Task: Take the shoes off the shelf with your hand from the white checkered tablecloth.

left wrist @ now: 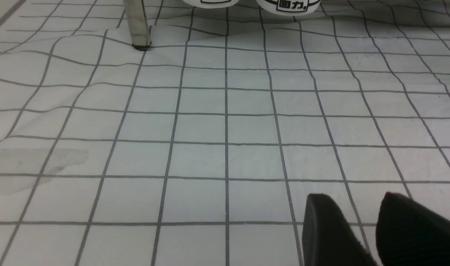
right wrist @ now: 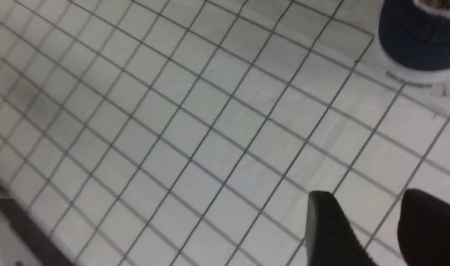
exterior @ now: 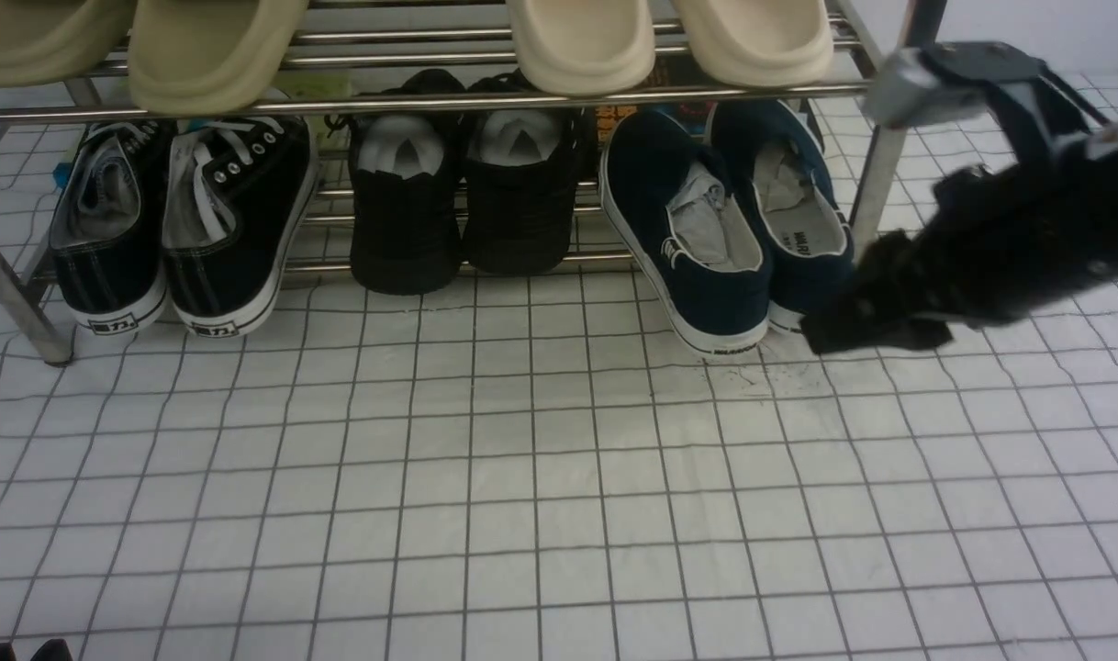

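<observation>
Front of a steel shelf with 2 tiers, standing on a white checkered tablecloth. The upper tier carries 4 beige slippers. The lower tier holds 6 shoes in 3 pairs: 2 black sneakers with white laces at the left, 2 all-black shoes in the middle, and 2 navy slip-on shoes at the right end, heels down at the cloth, paper inside. The right arm, blurred, reaches in from the right. The right claw is just beside the heel of the outer navy shoe, its 2 fingers parted and empty. The left claw hangs low over bare cloth, also released, well apart from the navy pair.
</observation>
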`<state>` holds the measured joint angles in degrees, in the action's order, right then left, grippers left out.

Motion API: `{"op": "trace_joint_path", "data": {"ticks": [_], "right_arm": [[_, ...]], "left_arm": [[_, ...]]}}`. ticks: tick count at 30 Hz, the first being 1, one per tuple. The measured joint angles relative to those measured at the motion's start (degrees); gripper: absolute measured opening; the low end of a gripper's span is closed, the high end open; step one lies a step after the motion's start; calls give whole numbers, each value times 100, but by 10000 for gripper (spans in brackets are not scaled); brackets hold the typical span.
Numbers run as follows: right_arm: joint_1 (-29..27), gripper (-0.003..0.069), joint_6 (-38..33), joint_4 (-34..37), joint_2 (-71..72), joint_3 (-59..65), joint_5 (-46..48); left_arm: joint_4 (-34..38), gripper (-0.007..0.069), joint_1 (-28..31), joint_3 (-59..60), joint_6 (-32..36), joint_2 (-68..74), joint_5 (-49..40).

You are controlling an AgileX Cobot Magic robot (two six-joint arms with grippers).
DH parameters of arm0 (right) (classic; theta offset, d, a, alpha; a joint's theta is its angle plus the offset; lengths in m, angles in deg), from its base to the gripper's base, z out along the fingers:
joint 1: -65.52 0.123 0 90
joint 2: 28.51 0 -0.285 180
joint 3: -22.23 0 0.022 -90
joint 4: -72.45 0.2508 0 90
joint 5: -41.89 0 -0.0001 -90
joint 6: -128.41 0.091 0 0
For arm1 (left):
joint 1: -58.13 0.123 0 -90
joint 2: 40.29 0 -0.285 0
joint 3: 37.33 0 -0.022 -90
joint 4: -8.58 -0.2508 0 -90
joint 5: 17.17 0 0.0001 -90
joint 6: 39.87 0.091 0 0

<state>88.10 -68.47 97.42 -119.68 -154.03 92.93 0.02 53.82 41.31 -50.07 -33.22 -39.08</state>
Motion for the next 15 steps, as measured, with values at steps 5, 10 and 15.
{"op": "trace_joint_path", "data": {"ticks": [5, 10, 15], "right_arm": [[740, 384, 1062, -1588, -1024, -975, -380], [1013, 447, 1818, -2619, -1910, -1615, -632], [1025, 482, 2656, -3526, -2624, -2330, -598]], "left_arm": [[0, 240, 0, 0, 0, 0, 0], [0, 240, 0, 0, 0, 0, 0], [0, 240, 0, 0, 0, 0, 0]]}}
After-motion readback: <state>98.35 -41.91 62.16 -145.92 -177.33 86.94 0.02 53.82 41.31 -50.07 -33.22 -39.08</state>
